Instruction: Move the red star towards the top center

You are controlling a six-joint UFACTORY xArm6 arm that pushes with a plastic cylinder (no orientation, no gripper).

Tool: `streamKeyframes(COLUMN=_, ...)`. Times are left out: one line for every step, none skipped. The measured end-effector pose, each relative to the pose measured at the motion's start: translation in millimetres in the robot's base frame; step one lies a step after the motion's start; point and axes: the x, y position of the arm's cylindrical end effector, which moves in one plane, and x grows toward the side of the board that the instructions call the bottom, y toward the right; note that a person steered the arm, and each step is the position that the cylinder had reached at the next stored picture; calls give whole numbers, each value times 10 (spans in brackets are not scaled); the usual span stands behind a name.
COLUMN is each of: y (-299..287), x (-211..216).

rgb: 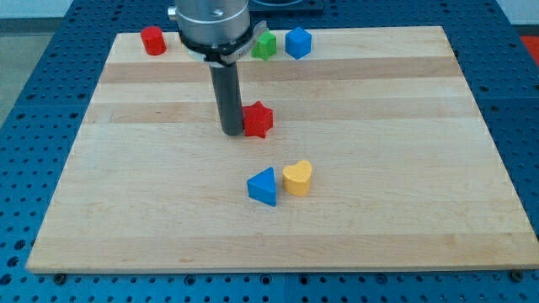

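Tip [232,132] touching red star [258,119] (star on view's right).

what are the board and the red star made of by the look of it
Board: looks like wood, pale planks with visible grain and seams, matte finish. Red star: probably plastic or painted wood, uniform red with a soft sheen and no grain visible. My tip sits just to its left.

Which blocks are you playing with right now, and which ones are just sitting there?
In the job:
- red star, to go to the top middle
- my tip, right beside the star on the view's left

Just lying about:
- red round block, top left
- green block and blue block, top middle
- blue triangle and yellow heart, side by side lower down
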Motion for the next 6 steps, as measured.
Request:
streamKeyframes(y=404, x=-61)
streamKeyframes(y=891, x=-3)
streamKeyframes(y=1324, x=114)
streamKeyframes(y=1612, x=224)
streamKeyframes(y=1938, x=219)
streamKeyframes(y=2203, x=118)
